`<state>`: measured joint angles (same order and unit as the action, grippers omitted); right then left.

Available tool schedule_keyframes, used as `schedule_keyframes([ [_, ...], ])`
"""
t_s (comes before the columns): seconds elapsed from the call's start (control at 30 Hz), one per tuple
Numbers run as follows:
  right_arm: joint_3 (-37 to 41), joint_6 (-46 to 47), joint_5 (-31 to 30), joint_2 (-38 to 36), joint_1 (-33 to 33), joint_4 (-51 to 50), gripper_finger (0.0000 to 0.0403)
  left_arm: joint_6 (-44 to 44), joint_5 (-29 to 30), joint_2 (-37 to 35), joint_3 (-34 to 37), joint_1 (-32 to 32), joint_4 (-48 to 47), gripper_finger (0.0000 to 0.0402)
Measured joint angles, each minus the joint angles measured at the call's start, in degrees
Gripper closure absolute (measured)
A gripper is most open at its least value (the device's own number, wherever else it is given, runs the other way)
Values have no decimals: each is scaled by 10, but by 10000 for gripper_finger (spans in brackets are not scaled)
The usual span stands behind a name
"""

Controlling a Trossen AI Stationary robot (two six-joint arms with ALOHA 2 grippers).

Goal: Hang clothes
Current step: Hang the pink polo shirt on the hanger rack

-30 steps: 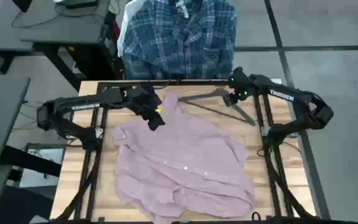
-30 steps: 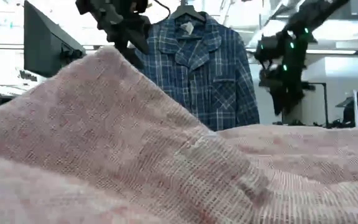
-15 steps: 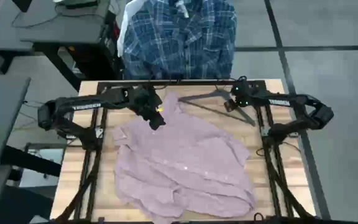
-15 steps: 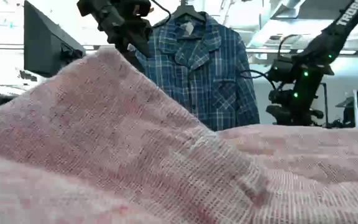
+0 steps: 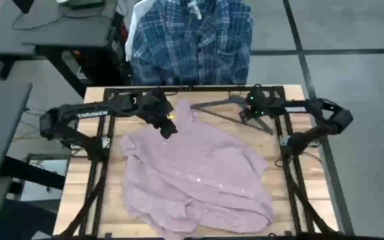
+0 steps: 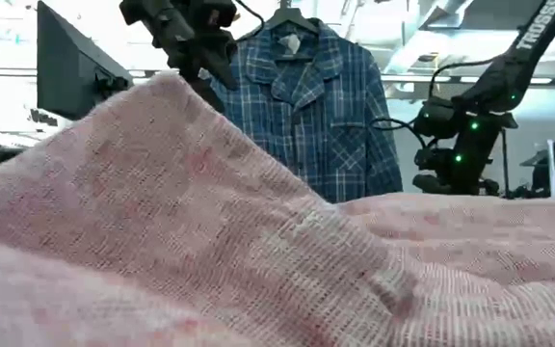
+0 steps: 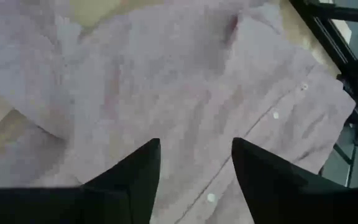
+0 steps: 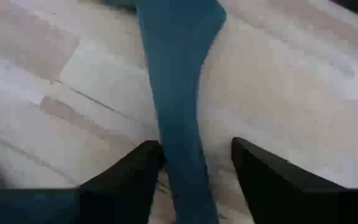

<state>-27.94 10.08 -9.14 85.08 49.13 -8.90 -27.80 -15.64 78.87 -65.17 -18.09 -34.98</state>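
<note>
The pink shirt [image 5: 195, 177] lies spread over the worktop [image 5: 92, 160], while the right gripper [image 5: 253, 112] has dropped to the far-right hanger [image 5: 229, 107], fingers straddling its arm, apparently to grasp it; left gripper [image 5: 167, 127] hovers wide over the collar.

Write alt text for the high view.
A pink shirt lies spread on a wooden table. The left claw hovers at its collar; the right claw sits over a dark hanger. A plaid shirt hangs beyond.
</note>
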Motion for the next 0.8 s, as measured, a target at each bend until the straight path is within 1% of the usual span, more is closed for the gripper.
schedule_keyframes([
  [0.07, 0, -5, 4, 0, 5, -3, 326, -1, 0, 0, 0, 0, 0, 219],
  [0.1, -1, -5, 8, 0, 7, -4, 337, -1, 0, 0, 0, 0, 0, 219],
  [0.33, -9, -1, 21, -11, 7, -18, 337, -21, 0, 0, 0, 0, 2, 219],
  [0.47, -32, 5, 62, -52, 4, -58, 337, -43, 0, 0, 0, 0, 2, 219],
  [0.53, -51, -9, 72, -75, 2, -77, 337, -51, 0, 0, 0, 0, 2, 219],
  [0.67, -85, -59, 68, -108, -20, -130, 337, -61, -3, -1, -7, 0, -4, 219],
  [0.8, -105, -73, 59, -137, -56, -147, 337, -58, -4, -2, -47, -2, -1, 219],
])
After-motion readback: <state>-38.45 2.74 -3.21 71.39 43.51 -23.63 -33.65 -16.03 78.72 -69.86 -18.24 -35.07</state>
